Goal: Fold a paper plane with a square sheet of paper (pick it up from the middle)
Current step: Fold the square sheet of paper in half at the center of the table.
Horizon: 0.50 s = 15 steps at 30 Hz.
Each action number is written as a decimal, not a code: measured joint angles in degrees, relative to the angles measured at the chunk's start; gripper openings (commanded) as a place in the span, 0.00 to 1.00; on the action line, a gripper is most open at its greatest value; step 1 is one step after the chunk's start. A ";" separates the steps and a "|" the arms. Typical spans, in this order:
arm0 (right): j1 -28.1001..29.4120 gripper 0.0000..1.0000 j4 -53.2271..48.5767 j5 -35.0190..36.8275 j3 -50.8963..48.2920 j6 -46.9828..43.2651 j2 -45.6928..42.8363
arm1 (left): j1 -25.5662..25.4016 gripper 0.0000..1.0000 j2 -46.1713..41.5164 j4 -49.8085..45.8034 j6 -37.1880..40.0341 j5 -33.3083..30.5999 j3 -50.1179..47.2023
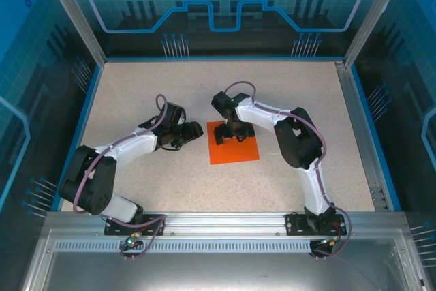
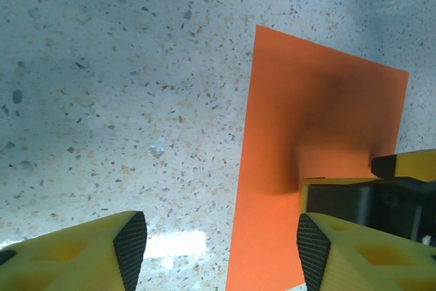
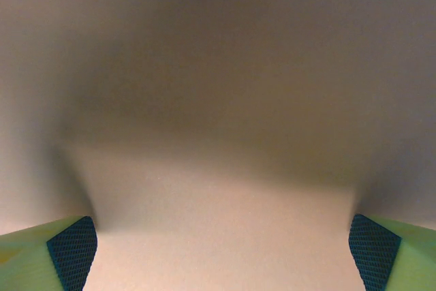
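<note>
Thin bright orange square sheet of paper [image 1: 235, 152] flat, mid speckled beige table [image 1: 136, 93] | my right gripper [image 1: 228, 138] spread wide, empty, low over its 12 o'clock half, so the nearer arm | my left gripper [image 1: 196, 129] parted, empty, sheet just beside at 3 o'clock

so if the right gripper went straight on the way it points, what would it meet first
The square sheet of paper: the right gripper points down over its far half, jaws wide open. The blurred wrist view suggests it is very close.
</note>
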 measured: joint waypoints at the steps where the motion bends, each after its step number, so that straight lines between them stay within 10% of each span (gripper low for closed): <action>1: 0.17 1.00 -0.33 0.24 0.52 0.00 0.20 | 0.00 0.64 -0.09 -0.11 0.00 -0.04 -0.11; 15: 0.33 0.84 0.44 -0.35 -0.04 0.52 0.02 | 0.04 0.66 -2.60 -0.57 -0.02 -1.09 -1.18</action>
